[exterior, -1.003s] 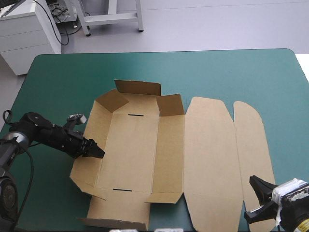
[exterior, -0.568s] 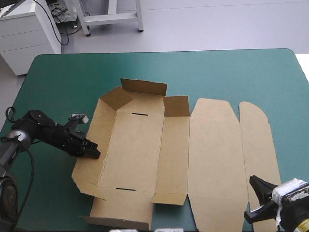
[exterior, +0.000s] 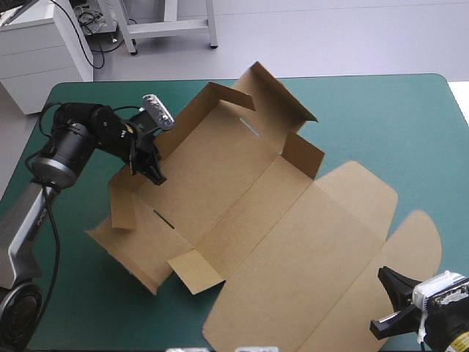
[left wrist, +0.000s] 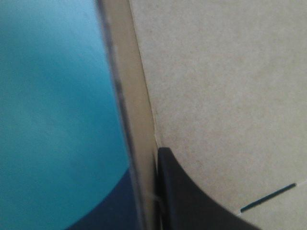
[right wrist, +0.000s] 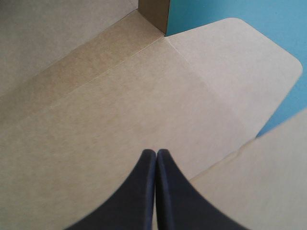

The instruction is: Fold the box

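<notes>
Box (exterior: 293, 242) wall pinched in left fingers (exterior: 152, 171) (tray lying askew); right fingers (right wrist: 144, 191) pressed together above lid

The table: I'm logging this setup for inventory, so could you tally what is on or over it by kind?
Brown box: 1
Black grippers: 2 (left gripper, right gripper)
Total: 3
</notes>
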You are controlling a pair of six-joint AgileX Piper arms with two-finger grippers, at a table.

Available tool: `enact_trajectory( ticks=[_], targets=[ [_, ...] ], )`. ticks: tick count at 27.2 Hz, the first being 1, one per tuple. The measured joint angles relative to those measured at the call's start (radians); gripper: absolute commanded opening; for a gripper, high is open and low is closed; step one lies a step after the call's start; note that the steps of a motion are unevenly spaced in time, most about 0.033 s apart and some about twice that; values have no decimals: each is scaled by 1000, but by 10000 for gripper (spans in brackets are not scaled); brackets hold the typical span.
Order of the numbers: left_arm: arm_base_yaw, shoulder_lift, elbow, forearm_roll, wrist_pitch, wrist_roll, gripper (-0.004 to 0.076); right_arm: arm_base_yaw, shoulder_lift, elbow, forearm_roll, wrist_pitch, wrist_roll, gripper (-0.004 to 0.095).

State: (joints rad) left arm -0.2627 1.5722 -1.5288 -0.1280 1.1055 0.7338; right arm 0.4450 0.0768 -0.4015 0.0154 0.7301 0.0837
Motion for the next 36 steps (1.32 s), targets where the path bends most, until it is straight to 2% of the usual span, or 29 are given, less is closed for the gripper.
enact_trajectory(
  ticks=[3,6,10,17,19,25,29,36],
  targets=[
    [-158,20,-93,174,-74,28,-8,0,0,1,0,0,0,-15],
    [-327,30,-105,364,-179,28,-8,0,0,2,0,0,0,-15],
    [-449,35,-105,578,-265,13,-8,0,0,2,0,0,0,-15],
    [-547,41,-38,724,-219,-28,-8,0,0,2,0,0,0,-15],
    [-565,41,23,783,-241,-88,-8,0,0,2,0,0,0,-15],
    [-597,-4,257,1127,-420,-388,-8,0,0,2,0,0,0,-15],
    [-607,-32,356,1289,-459,-609,-8,0,0,2,0,0,0,-15],
    [-607,-38,404,1407,-481,-707,-8,0,0,2,-15,0,0,-15]
  ],
)
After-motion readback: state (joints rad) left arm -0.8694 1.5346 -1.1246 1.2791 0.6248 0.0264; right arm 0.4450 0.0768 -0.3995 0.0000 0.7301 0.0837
